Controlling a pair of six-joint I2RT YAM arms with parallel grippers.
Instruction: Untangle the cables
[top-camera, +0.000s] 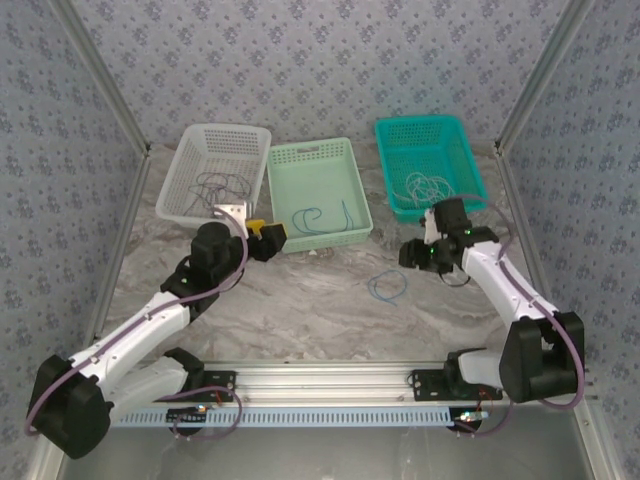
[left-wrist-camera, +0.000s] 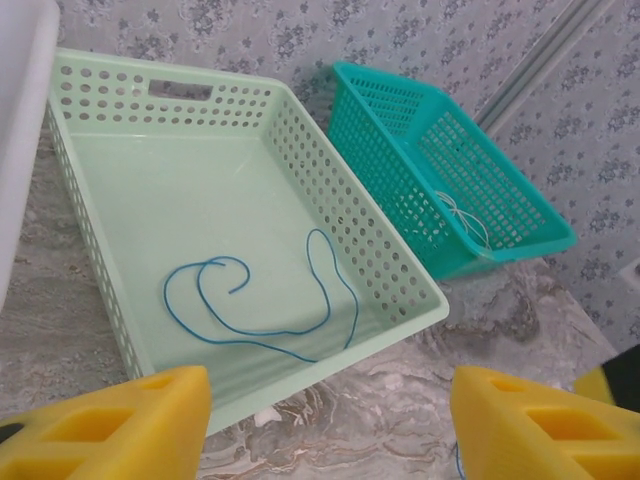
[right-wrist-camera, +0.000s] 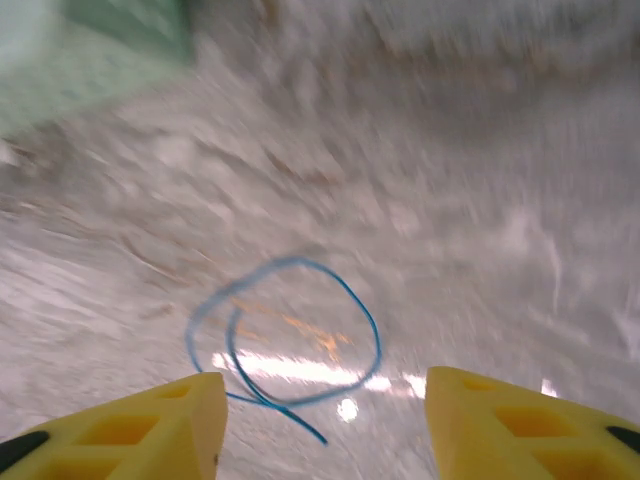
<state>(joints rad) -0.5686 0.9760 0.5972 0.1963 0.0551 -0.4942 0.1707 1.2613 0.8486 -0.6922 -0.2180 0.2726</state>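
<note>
Blue and thin, one looped cable (right-wrist-camera: 300, 262) lies on the marbled grey desk (top-camera: 300, 310) — the right jaws hang spread and empty near it. A second blue cable (left-wrist-camera: 250, 333) curls inside the pale green perforated plastic basket (left-wrist-camera: 400, 270), and the left jaws, parted and empty too, hover by its near rim.

Top external: high at the near edge, looks down on the whole table (top-camera: 300, 310). Left wrist: close, faces pale green basket (left-wrist-camera: 350, 230) and teal basket (left-wrist-camera: 400, 190), both shared with top. Right wrist: low, blurred, over blue cable loop (right-wrist-camera: 290, 262), likewise shared.
</note>
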